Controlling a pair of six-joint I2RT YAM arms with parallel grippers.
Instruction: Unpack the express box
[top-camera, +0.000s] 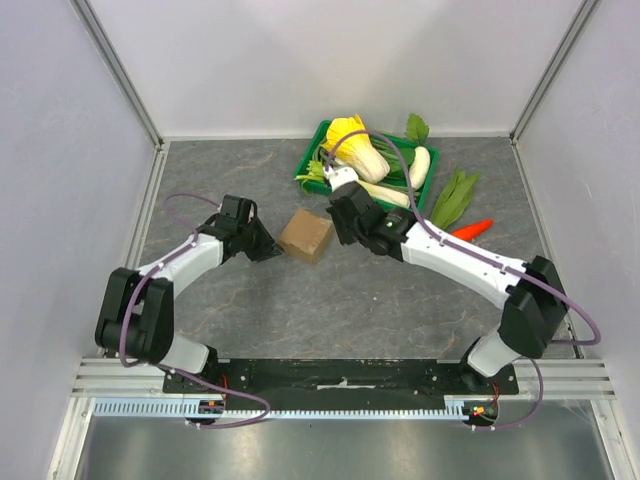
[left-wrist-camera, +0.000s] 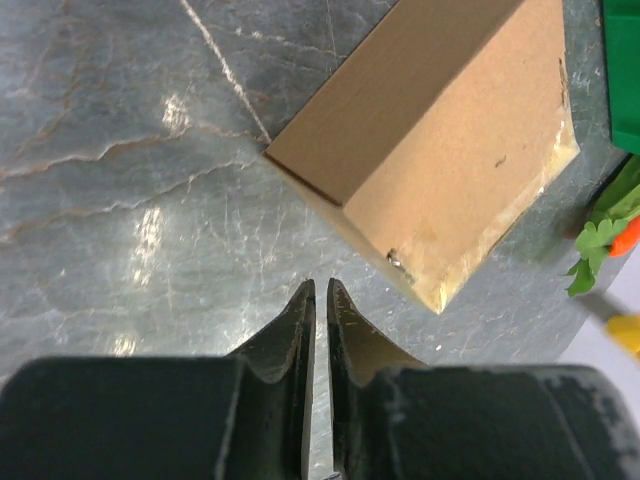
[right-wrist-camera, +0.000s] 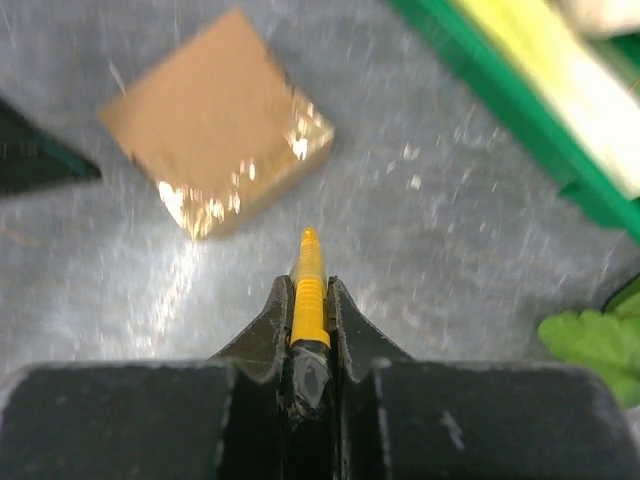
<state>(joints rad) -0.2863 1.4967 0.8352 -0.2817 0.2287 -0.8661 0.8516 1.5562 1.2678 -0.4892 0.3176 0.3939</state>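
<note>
Grey marbled table (top-camera: 330, 300), white walls around: express box (top-camera: 306, 235), brown cardboard, closed, lies near the middle, just in front of a green crate (top-camera: 308, 158) of vegetables (top-camera: 365, 155). Left gripper (left-wrist-camera: 320, 290), jaws nearly together on nothing, just beside the box's left side; right gripper (right-wrist-camera: 309, 285), clamped on a yellow tool (right-wrist-camera: 308, 250), tip pointing at the box from the right

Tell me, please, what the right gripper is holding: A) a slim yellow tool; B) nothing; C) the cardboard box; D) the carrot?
A: the right gripper is shut on a slim yellow tool whose tip points toward the box.
</note>
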